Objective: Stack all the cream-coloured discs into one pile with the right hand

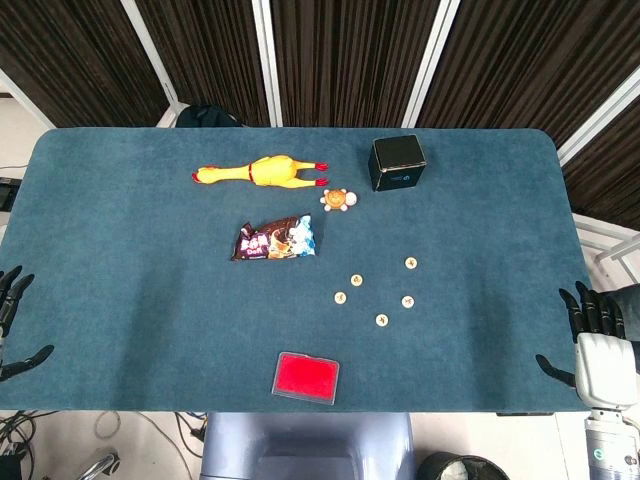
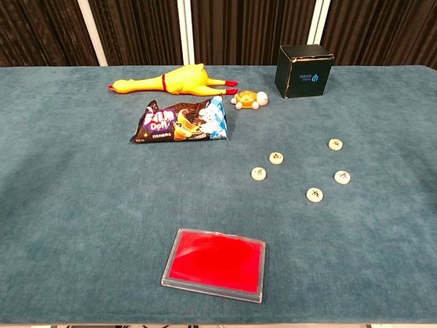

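Observation:
Several cream-coloured discs lie flat and apart on the blue table, right of centre: one (image 1: pixel 411 263) (image 2: pixel 334 144) farthest back, others at the disc (image 1: pixel 357 280) (image 2: pixel 276 158), the disc (image 1: pixel 341 298) (image 2: pixel 259 173), the disc (image 1: pixel 408 301) (image 2: pixel 342 177) and the nearest disc (image 1: pixel 382 320) (image 2: pixel 314 195). None is stacked. My right hand (image 1: pixel 592 325) hangs off the table's right edge, fingers spread, holding nothing, well away from the discs. My left hand (image 1: pixel 12 318) is at the left edge, fingers apart and empty. The chest view shows neither hand.
A red pad (image 1: pixel 306 377) (image 2: pixel 215 264) lies near the front edge. Further back are a snack bag (image 1: pixel 274 240) (image 2: pixel 180 121), a yellow rubber chicken (image 1: pixel 262 172) (image 2: pixel 171 80), a small toy turtle (image 1: pixel 338 200) (image 2: pixel 248 100) and a black box (image 1: pixel 397 162) (image 2: pixel 304 70).

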`<act>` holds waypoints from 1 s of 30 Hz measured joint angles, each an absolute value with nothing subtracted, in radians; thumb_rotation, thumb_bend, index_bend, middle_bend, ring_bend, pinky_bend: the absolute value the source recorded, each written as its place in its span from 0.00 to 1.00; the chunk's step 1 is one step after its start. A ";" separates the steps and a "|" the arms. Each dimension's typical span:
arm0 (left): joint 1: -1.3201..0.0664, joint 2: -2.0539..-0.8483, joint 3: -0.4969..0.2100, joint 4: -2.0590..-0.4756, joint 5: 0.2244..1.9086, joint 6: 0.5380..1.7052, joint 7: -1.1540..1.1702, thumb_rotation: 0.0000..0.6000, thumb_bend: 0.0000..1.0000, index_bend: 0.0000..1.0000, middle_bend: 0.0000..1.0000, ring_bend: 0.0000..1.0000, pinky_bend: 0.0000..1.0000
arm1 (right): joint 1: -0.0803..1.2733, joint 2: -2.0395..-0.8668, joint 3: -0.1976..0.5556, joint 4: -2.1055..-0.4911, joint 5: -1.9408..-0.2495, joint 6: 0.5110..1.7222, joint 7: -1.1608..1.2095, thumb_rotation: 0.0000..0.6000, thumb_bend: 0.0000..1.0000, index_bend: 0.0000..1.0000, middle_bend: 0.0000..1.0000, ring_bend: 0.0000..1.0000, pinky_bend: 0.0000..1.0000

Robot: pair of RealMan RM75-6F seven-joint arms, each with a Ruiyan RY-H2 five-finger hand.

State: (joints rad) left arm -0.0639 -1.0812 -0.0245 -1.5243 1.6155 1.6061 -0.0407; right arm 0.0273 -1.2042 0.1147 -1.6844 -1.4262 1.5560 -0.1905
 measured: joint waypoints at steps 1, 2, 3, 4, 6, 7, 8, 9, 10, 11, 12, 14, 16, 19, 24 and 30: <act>-0.063 -1.081 -0.024 -1.526 1.618 1.608 -0.039 1.00 0.08 0.09 0.00 0.00 0.03 | 0.027 -1.203 0.114 -1.687 -1.428 1.556 -0.190 1.00 0.07 0.14 0.00 0.00 0.00; -0.062 -1.080 -0.022 -1.528 1.621 1.610 -0.035 1.00 0.08 0.09 0.00 0.00 0.03 | 0.026 -1.201 0.113 -1.688 -1.429 1.557 -0.188 1.00 0.07 0.14 0.00 0.00 0.00; -0.061 -1.079 -0.021 -1.530 1.623 1.612 -0.033 1.00 0.08 0.09 0.00 0.00 0.03 | 0.025 -1.200 0.112 -1.690 -1.432 1.558 -0.187 1.00 0.07 0.14 0.00 0.00 0.00; -0.061 -1.079 -0.021 -1.532 1.625 1.614 -0.032 1.00 0.08 0.09 0.00 0.00 0.03 | 0.024 -1.198 0.111 -1.693 -1.433 1.560 -0.186 1.00 0.07 0.14 0.00 0.00 0.00; -0.059 -1.078 -0.021 -1.537 1.626 1.619 -0.028 1.00 0.08 0.09 0.00 0.00 0.03 | 0.023 -1.195 0.111 -1.698 -1.435 1.562 -0.183 1.00 0.07 0.14 0.00 0.00 0.00; -0.059 -1.079 -0.022 -1.538 1.625 1.619 -0.027 1.00 0.08 0.09 0.00 0.00 0.03 | 0.023 -1.193 0.111 -1.699 -1.433 1.561 -0.181 1.00 0.07 0.14 0.00 0.00 0.00; -0.059 -1.079 -0.022 -1.538 1.623 1.616 -0.027 1.00 0.08 0.09 0.00 0.00 0.03 | 0.023 -1.191 0.111 -1.700 -1.430 1.559 -0.176 1.00 0.07 0.14 0.00 0.00 0.00; -0.060 -1.080 -0.022 -1.537 1.620 1.612 -0.027 1.00 0.08 0.09 0.00 0.00 0.03 | 0.023 -1.188 0.112 -1.701 -1.423 1.552 -0.167 1.00 0.07 0.14 0.00 0.00 0.00; -0.061 -1.080 -0.023 -1.537 1.618 1.609 -0.027 1.00 0.08 0.09 0.00 0.00 0.03 | 0.023 -1.186 0.112 -1.701 -1.419 1.546 -0.162 1.00 0.07 0.14 0.00 0.00 0.00; -0.061 -1.081 -0.023 -1.537 1.616 1.607 -0.027 1.00 0.08 0.09 0.00 0.00 0.03 | 0.024 -1.184 0.112 -1.701 -1.416 1.542 -0.158 1.00 0.07 0.14 0.00 0.00 0.00; -0.061 -1.080 -0.024 -1.537 1.615 1.608 -0.027 1.00 0.08 0.09 0.00 0.00 0.03 | 0.024 -1.182 0.111 -1.702 -1.414 1.537 -0.152 1.00 0.07 0.14 0.00 0.00 0.00; -0.060 -1.080 -0.024 -1.537 1.615 1.610 -0.028 1.00 0.08 0.09 0.00 0.00 0.03 | 0.026 -1.180 0.110 -1.705 -1.413 1.530 -0.144 1.00 0.07 0.14 0.00 0.00 0.00; -0.059 -1.079 -0.025 -1.538 1.614 1.612 -0.028 1.00 0.08 0.09 0.00 0.00 0.03 | 0.027 -1.178 0.108 -1.707 -1.411 1.523 -0.139 1.00 0.07 0.14 0.00 0.00 0.00; -0.059 -1.079 -0.026 -1.538 1.614 1.613 -0.028 1.00 0.08 0.09 0.00 0.00 0.03 | 0.029 -1.176 0.105 -1.710 -1.410 1.517 -0.139 1.00 0.07 0.14 0.00 0.00 0.00; -0.059 -1.079 -0.026 -1.537 1.613 1.610 -0.029 1.00 0.08 0.09 0.00 0.00 0.03 | 0.028 -1.176 0.101 -1.714 -1.410 1.514 -0.140 1.00 0.07 0.14 0.00 0.00 0.00; -0.058 -1.078 -0.026 -1.540 1.614 1.612 -0.030 1.00 0.08 0.09 0.00 0.00 0.03 | 0.031 -1.176 0.097 -1.716 -1.411 1.506 -0.137 1.00 0.07 0.14 0.00 0.00 0.00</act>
